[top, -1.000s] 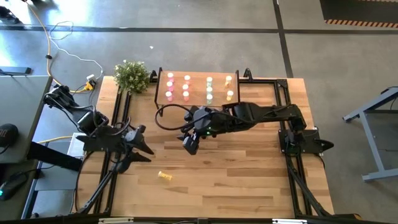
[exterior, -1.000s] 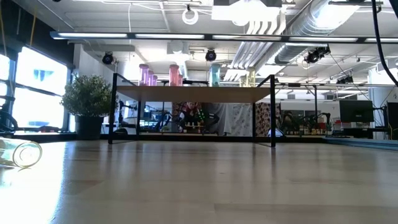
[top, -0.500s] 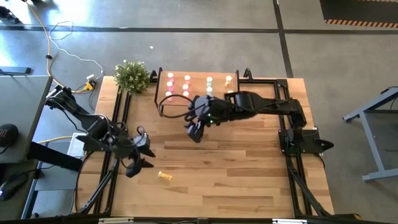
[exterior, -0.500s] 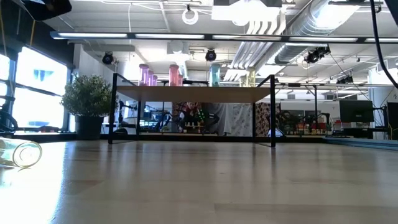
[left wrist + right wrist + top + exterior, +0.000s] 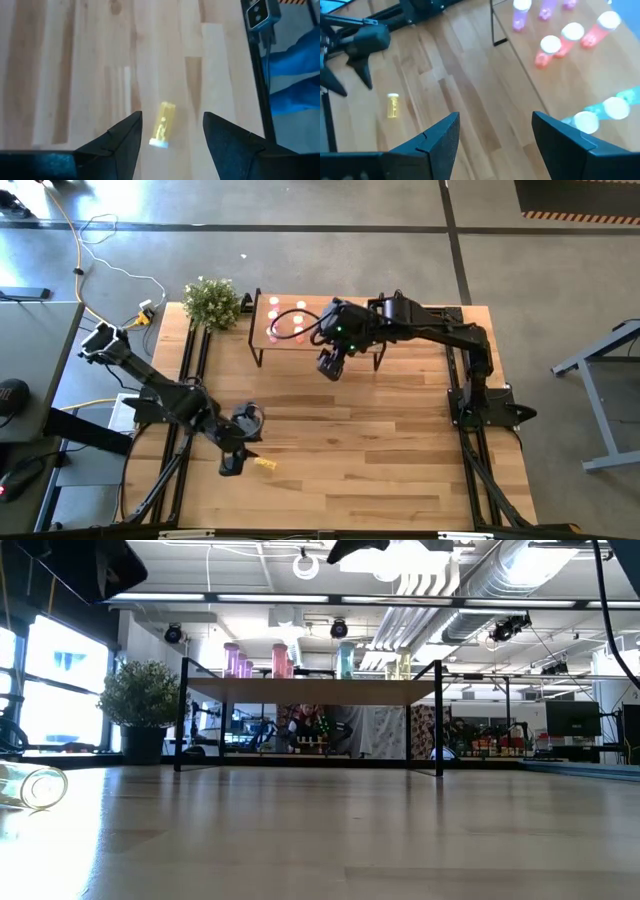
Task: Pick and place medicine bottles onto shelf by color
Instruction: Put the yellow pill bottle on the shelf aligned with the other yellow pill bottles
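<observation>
Left pincer [image 5: 237, 453] hangs released just left of the yellow bottle [image 5: 265, 464] lying on the table [image 5: 400, 470]. Right pincer [image 5: 330, 366], released, hangs at the shelf's [image 5: 290, 340] near edge.

Bottles [image 5: 283, 660] stand atop the shelf [image 5: 310, 690]; plant [image 5: 141, 698] beside it

No text, label or number can be read anywhere (bottles, shelf and table included).
</observation>
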Tool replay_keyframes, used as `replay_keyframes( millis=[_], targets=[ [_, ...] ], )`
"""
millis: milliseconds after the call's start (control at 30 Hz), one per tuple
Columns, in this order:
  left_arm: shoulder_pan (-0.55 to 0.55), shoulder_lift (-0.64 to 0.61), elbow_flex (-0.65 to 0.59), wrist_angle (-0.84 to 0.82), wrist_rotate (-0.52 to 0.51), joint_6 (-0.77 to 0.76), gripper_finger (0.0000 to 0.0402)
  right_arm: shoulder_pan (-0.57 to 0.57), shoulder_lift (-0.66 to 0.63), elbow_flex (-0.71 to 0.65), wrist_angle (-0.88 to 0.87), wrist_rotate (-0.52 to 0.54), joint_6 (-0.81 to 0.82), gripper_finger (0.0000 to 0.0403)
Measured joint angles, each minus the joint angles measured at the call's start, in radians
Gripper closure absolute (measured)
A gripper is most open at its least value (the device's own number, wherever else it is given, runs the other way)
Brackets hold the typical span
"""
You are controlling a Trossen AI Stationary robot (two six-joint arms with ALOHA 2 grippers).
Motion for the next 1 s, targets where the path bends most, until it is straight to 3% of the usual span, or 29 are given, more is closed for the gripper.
replay_keyframes(
  millis=[167, 533, 1000],
  targets=[
    [0.010, 0.093, 0.000, 0.055, 0.055, 0.055, 0.0204, -0.030, -0.006, 0.000, 0.001, 0.000, -0.033, 0.0165],
    [0.011, 0.260, 0.000, 0.160, 0.075, 0.152, 0.0204, -0.072, -0.008, 0.000, -0.020, 0.000, -0.045, 0.0165],
    [0.011, 0.369, 0.000, 0.169, 0.108, 0.182, 0.0204, -0.072, -0.007, 0.000, -0.028, 0.000, -0.057, 0.0165]
  ],
)
